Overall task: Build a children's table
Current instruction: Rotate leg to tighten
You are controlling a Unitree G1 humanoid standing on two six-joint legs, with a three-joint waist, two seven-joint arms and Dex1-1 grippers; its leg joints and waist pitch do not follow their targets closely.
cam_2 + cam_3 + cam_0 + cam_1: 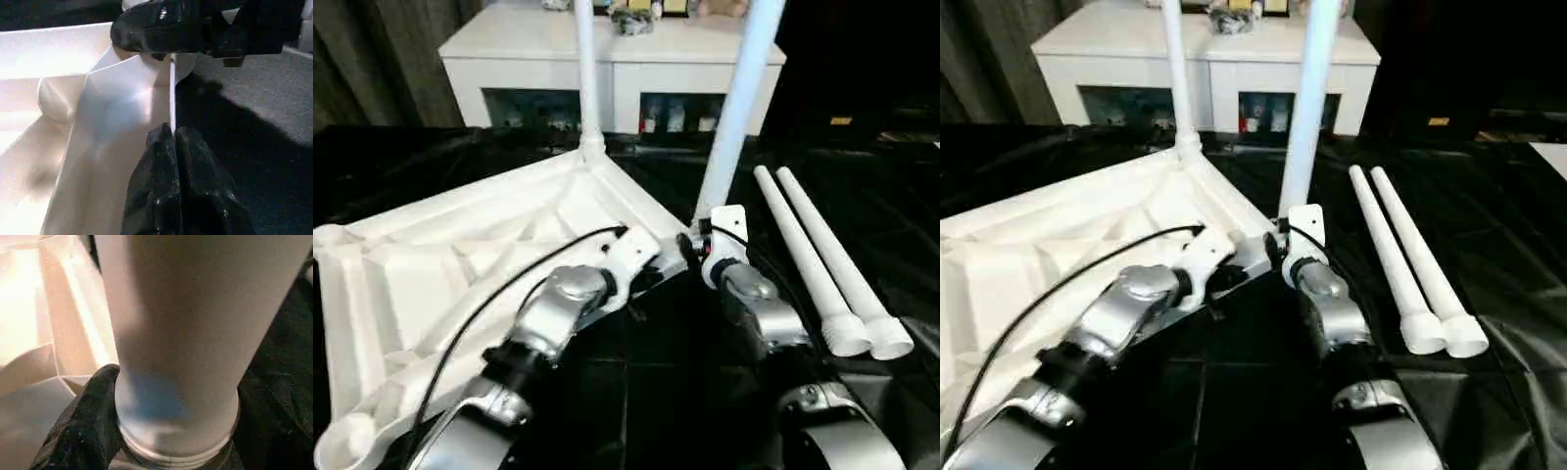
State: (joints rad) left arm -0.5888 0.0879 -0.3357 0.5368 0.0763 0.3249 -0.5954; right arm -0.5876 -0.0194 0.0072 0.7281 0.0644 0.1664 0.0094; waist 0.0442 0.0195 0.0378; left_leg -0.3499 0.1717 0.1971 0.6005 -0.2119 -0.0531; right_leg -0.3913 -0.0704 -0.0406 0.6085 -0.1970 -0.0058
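At the tabletop's (460,264) three-o'clock corner, my right claw (161,431) grips the leg (736,108); left claw (173,142) pinches the rim. Tilted, the leg could jam.

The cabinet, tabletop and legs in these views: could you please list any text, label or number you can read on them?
None is legible.
Tabletop: no print shows.
Standing legs and lying legs: plain white.
Cabinet: items on top and behind its glass doors are too small and blurred to read.
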